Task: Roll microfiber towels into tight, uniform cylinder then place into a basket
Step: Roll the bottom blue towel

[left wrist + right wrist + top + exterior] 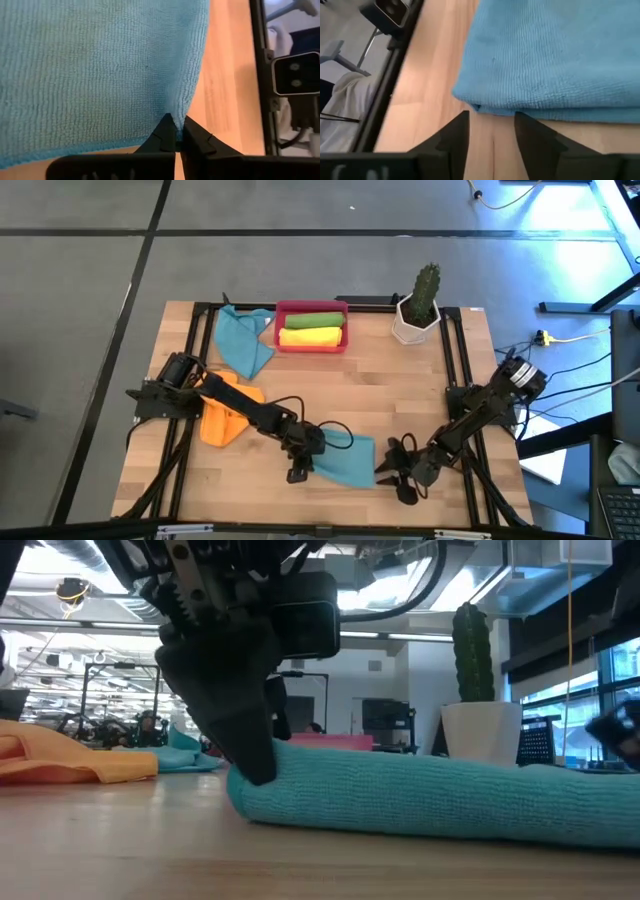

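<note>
A teal towel (343, 459) lies folded flat on the table near its front edge, between my two grippers. My left gripper (299, 472) is shut on the towel's left near corner; in the low view it comes down onto that end (250, 785). My right gripper (491, 122) stands open just short of the towel's right end (485, 106), touching nothing. At the table's far side the red basket (341, 343) holds a green roll (312, 319) and a yellow roll (309, 337). My left gripper pinches the teal towel's corner (173, 111) between its two fingertips (165, 134). The fingers slant down onto it from the table's left. The rest of the towel lies spread on the wood beyond the fingers, and the cloth puckers slightly at the pinch.
An orange towel (224, 412) lies crumpled under the left arm, and a second teal towel (243, 340) lies left of the basket. A white pot with a cactus (417, 308) stands at the far right. Black frame rails (463, 370) run along the table's sides.
</note>
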